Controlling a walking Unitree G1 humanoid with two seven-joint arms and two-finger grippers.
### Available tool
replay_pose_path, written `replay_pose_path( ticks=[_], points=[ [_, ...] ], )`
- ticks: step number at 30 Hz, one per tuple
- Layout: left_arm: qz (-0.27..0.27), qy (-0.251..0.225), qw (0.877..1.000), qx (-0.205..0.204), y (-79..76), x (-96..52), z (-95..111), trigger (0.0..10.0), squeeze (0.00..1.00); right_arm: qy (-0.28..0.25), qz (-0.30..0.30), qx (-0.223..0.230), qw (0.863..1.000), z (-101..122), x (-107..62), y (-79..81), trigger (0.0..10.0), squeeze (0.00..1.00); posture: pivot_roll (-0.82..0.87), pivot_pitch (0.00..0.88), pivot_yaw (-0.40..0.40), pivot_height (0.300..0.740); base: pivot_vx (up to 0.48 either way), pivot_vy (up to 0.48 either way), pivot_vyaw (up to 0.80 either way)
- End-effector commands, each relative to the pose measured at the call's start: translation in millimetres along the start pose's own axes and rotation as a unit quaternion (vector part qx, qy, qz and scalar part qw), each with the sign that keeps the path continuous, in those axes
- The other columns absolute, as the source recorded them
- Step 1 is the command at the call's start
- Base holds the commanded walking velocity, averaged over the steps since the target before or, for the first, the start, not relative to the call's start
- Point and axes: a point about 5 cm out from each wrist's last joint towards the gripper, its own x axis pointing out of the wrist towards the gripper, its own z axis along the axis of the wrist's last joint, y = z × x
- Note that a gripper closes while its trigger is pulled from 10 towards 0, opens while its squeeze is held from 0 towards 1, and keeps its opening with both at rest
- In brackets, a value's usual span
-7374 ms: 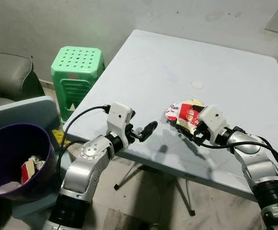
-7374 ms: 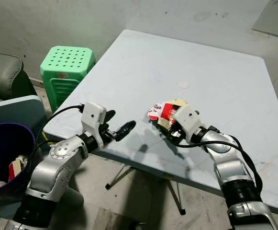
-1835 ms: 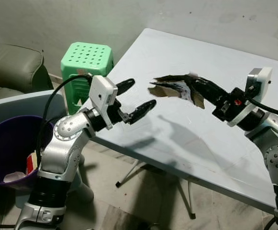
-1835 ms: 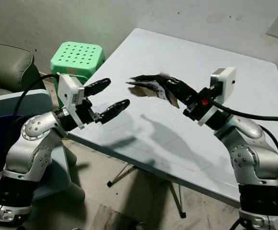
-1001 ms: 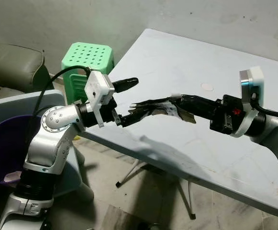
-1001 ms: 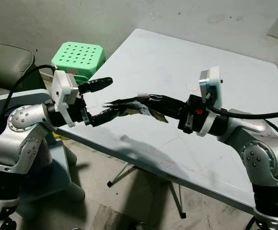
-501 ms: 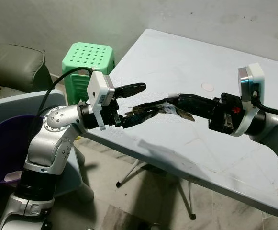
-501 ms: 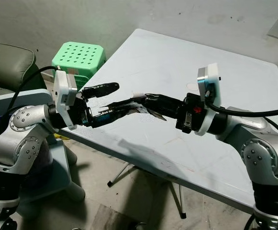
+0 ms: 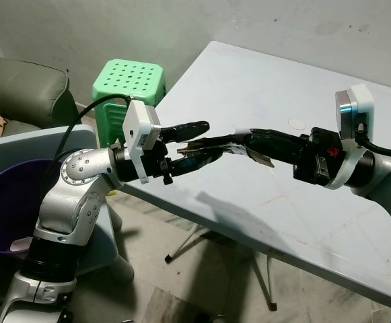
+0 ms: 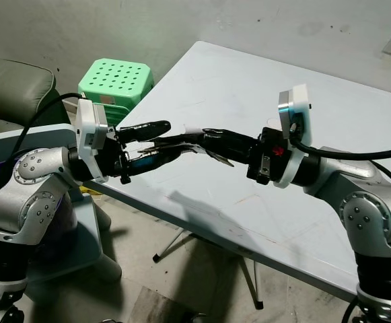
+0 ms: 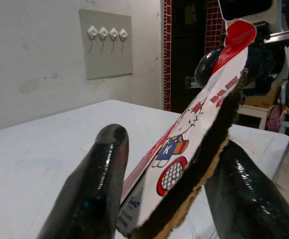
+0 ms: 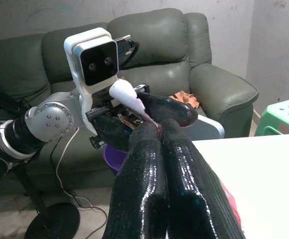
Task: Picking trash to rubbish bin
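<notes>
My right fingers (image 9: 245, 140) are pressed together on one end of the wrapper (image 11: 184, 149), gloss-black and rounded, no gap visible between them in the right wrist view. The wrapper is a flattened packet, thin and stiff-looking: white printed face with red panels and a small cartoon figure, a red tab at the far end, a brown fibrous torn edge along one side. It is held in the air above the near-left part of the bench (image 9: 330, 108), not touching the surface.

My left fingers (image 10: 156, 140) stand either side of the wrapper's other end. They are parted: one finger lies on the far side of the packet, the other on the near side. In the left wrist view the near edge of the packet sits between the two fingers (image 11: 92, 191), close against the one on the printed side; I cannot tell whether the other finger touches the torn brown edge.

The two sets of fingers point toward each other, tips near, the wrapper bridging them.

Bench: pale grey-white, smooth, matte, faintly scuffed, with a small round pale mark (image 9: 296, 124) beyond my right fingers.

Surroundings: green plastic stool (image 9: 129, 83) with perforated top at the bench's left corner; purple round bin (image 9: 7, 202) low at my left; grey-green leather sofa (image 12: 184, 55) behind it.
</notes>
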Motion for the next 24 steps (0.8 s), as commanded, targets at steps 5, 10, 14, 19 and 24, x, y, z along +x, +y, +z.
replay_pose_path(
  ticks=[5, 10, 14, 19, 24],
  points=[
    [-0.025, -0.004, 1.000, 0.011, -5.2, 6.0, 5.5, 0.0, 0.00, -0.006, 0.012, -0.018, 1.000, 11.0, -0.8, 2.2, 10.0, 0.00, -0.11, 0.092, -0.082, 0.740, 0.000, 0.000, 0.00],
    [-0.028, -0.003, 1.000, 0.011, -6.0, 6.2, 5.4, 0.0, 0.00, -0.006, 0.013, -0.018, 1.000, 10.7, -0.4, 2.4, 10.0, 0.00, -0.11, 0.088, -0.081, 0.740, 0.000, 0.000, 0.00],
    [-0.030, -0.003, 0.999, 0.012, -6.4, 6.4, 5.3, 0.0, 0.00, -0.007, 0.013, -0.017, 1.000, 11.2, -0.2, 1.9, 10.0, 0.00, -0.11, 0.081, -0.082, 0.740, 0.000, 0.000, 0.00],
    [-0.033, -0.004, 0.999, 0.012, -7.4, 7.5, 5.3, 0.0, 0.00, -0.007, 0.012, -0.019, 1.000, 11.7, -0.4, 1.5, 10.0, 0.00, -0.11, 0.077, -0.082, 0.740, 0.000, 0.000, 0.00],
    [-0.035, -0.005, 0.999, 0.012, -8.4, 7.9, 5.6, 0.0, 0.00, -0.009, 0.012, -0.018, 1.000, 12.2, -1.1, 1.2, 10.0, 0.00, -0.11, 0.072, -0.081, 0.740, 0.000, 0.000, 0.00]
  ],
)
